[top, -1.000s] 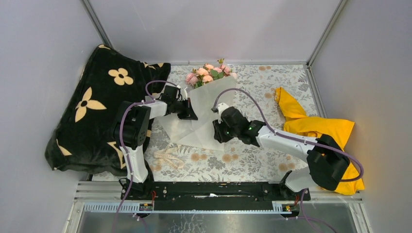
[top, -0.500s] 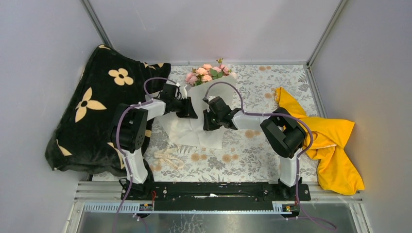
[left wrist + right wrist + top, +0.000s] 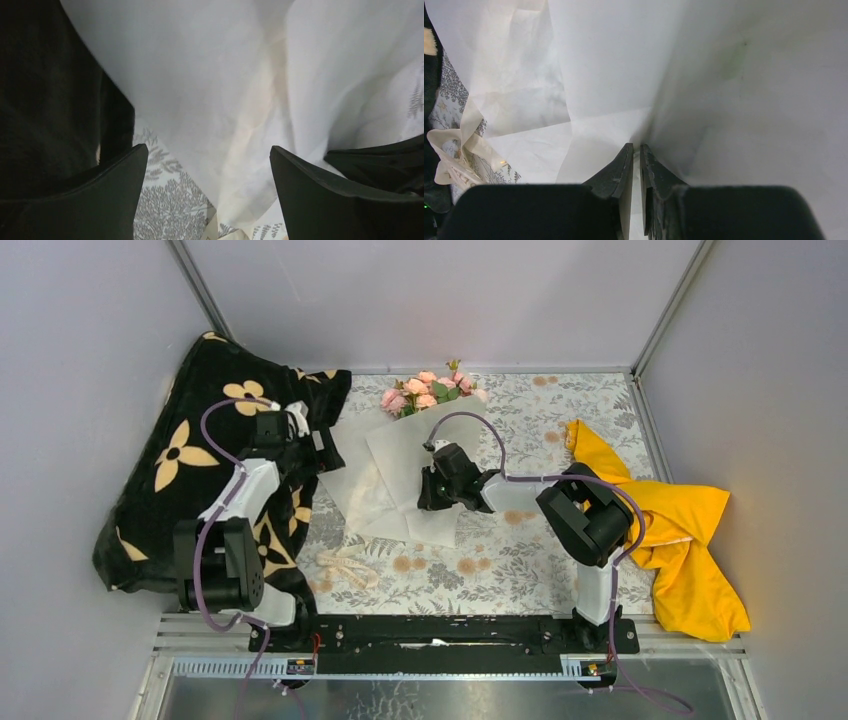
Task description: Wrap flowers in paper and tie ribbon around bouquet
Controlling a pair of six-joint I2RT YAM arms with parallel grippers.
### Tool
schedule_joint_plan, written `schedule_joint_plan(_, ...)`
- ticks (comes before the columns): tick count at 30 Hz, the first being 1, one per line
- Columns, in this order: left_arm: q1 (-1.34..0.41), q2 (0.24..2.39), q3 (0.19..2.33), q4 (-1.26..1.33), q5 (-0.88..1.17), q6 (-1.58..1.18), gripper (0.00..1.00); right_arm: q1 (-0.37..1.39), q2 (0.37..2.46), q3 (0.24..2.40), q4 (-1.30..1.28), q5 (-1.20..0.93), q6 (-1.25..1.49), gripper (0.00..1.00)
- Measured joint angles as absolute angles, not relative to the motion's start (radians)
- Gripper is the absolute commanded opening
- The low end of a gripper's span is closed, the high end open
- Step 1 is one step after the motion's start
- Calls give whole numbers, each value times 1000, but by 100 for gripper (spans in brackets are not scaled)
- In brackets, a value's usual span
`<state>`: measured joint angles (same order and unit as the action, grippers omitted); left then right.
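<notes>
Paper [image 3: 395, 475] is folded partway round the flowers [image 3: 430, 392], which lie at the far middle of the counter [image 3: 520, 570], pink heads poking out. The right claw [image 3: 428, 495] pinches a fold of the paper. The left claw [image 3: 312, 445] gapes wide, holding nothing. The ribbon [image 3: 345, 565] lies loose near the front, not yet tied. Left is a black blanket [image 3: 180, 490], right a yellow cloth [image 3: 665, 530], grey walls [image 3: 450, 300] around.

left arm [image 3: 245, 488], right arm [image 3: 515, 490]: white links, bulky black joints, thin purple cable [image 3: 462, 414] looped along each, black base rail [image 3: 440, 632]. left hand [image 3: 207, 148], right hand [image 3: 634, 147]: matte black wedge fingers.
</notes>
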<state>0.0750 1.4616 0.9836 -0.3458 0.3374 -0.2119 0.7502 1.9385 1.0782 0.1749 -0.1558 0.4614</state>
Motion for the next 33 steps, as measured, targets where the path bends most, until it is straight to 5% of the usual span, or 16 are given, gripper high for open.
schedule_joint_plan(11, 80, 1617, 877, -319, 291, -376, 96, 751, 1928, 1066, 175, -156, 461, 16)
schedule_joint_plan(18, 80, 1655, 863, -185, 386, -437, 49, 751, 1921, 1057, 175, -160, 461, 16)
schedule_joint_plan(22, 80, 1656, 859, -152, 453, -439, 1, 750, 1921, 1052, 183, -160, 467, 15)
schedule_joint_plan(33, -137, 1457, 926, -172, 514, -366, 0, 748, 1919, 1021, 232, -174, 561, 14)
